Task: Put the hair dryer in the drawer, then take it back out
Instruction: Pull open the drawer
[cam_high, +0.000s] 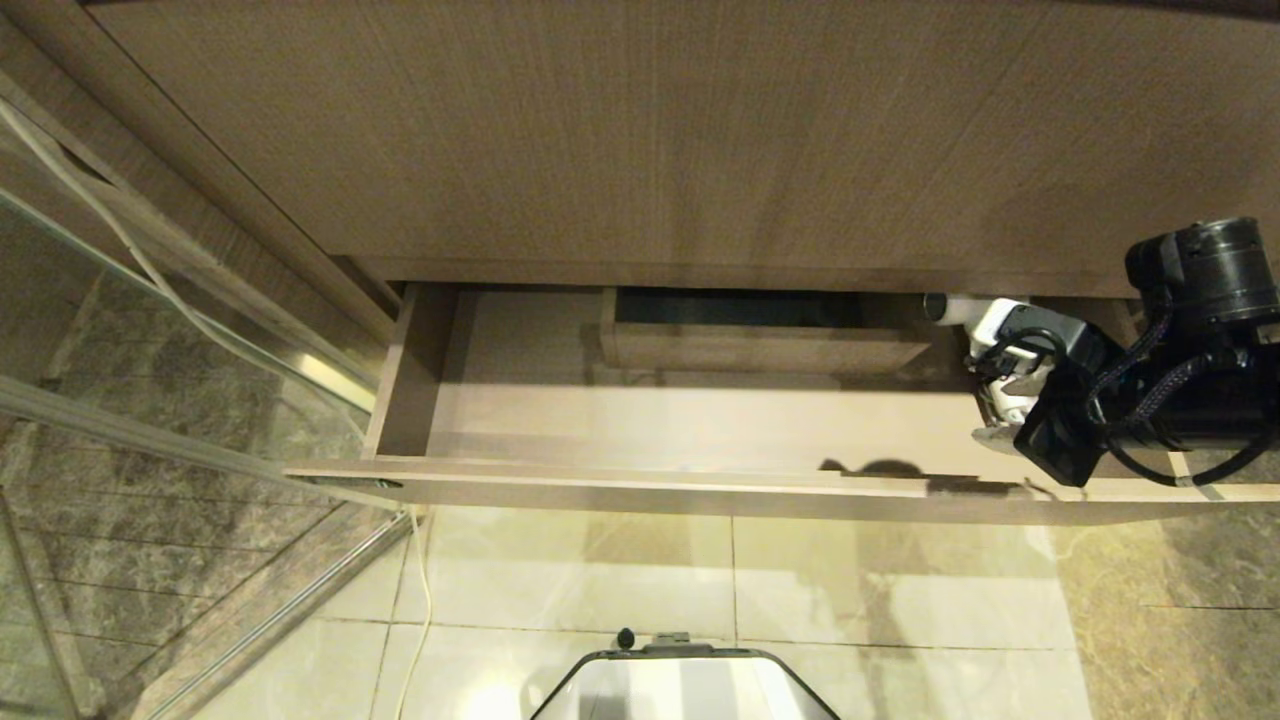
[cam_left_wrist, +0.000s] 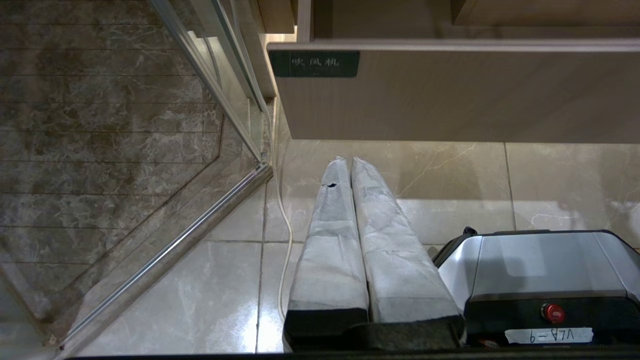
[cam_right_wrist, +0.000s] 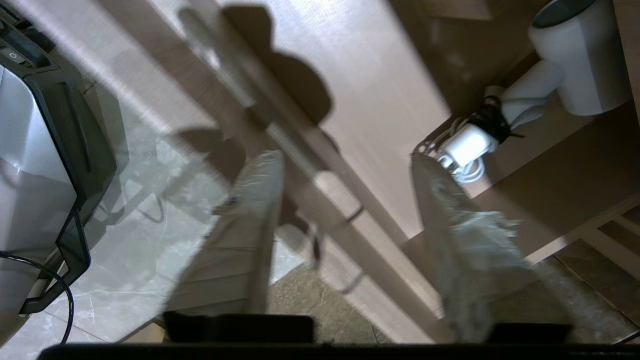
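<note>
The drawer (cam_high: 650, 486) is pulled out, its pale wood floor showing. The white hair dryer (cam_high: 962, 311) lies inside at the drawer's right end, its barrel (cam_right_wrist: 580, 65) toward the back and its bundled cord (cam_right_wrist: 465, 147) toward the front. My right gripper (cam_high: 990, 395) hovers over the drawer's right front corner, just in front of the cord. It is open (cam_right_wrist: 345, 160), with only the drawer's front rim (cam_right_wrist: 300, 150) seen between its fingers, and it touches nothing. My left gripper (cam_left_wrist: 345, 161) hangs parked over the floor tiles, shut and empty.
A boxed cut-out (cam_high: 760, 335) sits at the drawer's back middle. The wood counter (cam_high: 650, 130) overhangs the back. A glass door with a metal rail (cam_high: 150, 300) stands at the left, with a white cable (cam_high: 425, 580) on the floor beside it. My base (cam_high: 685, 685) is below.
</note>
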